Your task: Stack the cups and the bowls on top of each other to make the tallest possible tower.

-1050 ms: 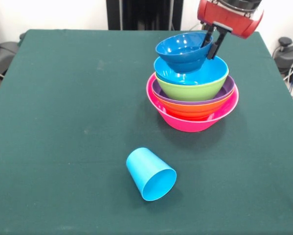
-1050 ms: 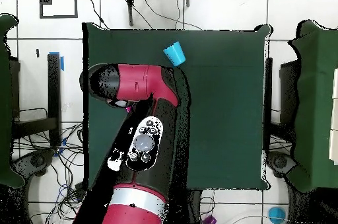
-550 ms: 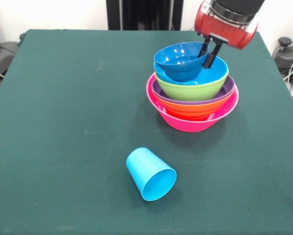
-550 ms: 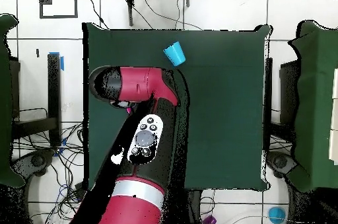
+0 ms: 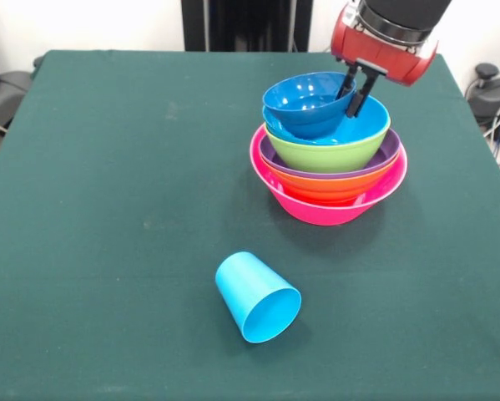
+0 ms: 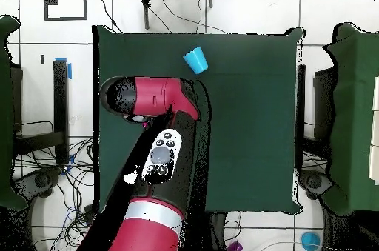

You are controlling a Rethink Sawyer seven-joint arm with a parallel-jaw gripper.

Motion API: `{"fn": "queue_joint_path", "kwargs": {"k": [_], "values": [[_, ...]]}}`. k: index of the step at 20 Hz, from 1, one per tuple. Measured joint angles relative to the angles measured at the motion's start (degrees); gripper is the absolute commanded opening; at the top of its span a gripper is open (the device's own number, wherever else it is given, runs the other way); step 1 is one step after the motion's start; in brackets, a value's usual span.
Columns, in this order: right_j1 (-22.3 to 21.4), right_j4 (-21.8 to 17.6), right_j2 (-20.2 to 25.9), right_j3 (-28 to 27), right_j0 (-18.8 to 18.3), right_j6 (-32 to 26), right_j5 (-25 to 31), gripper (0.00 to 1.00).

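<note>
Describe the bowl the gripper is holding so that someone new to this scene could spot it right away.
On the green table stands a tower of nested bowls with a wide pink bowl as its base. The small dark blue bowl sits on top, tilted, its rim pinched by the gripper. It is smaller and darker than the sky blue bowl under it.

From overhead, my arm (image 6: 159, 152) hides the tower entirely; in front, my wrist housing (image 5: 385, 38) is cut off at the top edge.
</note>
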Motion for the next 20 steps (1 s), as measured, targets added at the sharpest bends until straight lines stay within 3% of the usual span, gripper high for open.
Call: {"fn": "queue_joint_path", "kwargs": {"k": [8, 9, 20], "values": [[-0.3, 0.5, -0.8, 1.8, 2.1, 1.4, 0.0, 0.00], [-0.3, 0.8, -0.8, 2.7, 2.8, 1.9, 0.0, 1.00], [-0.3, 1.6, -0.8, 3.3, 3.0, 2.1, 0.0, 1.00]]}}
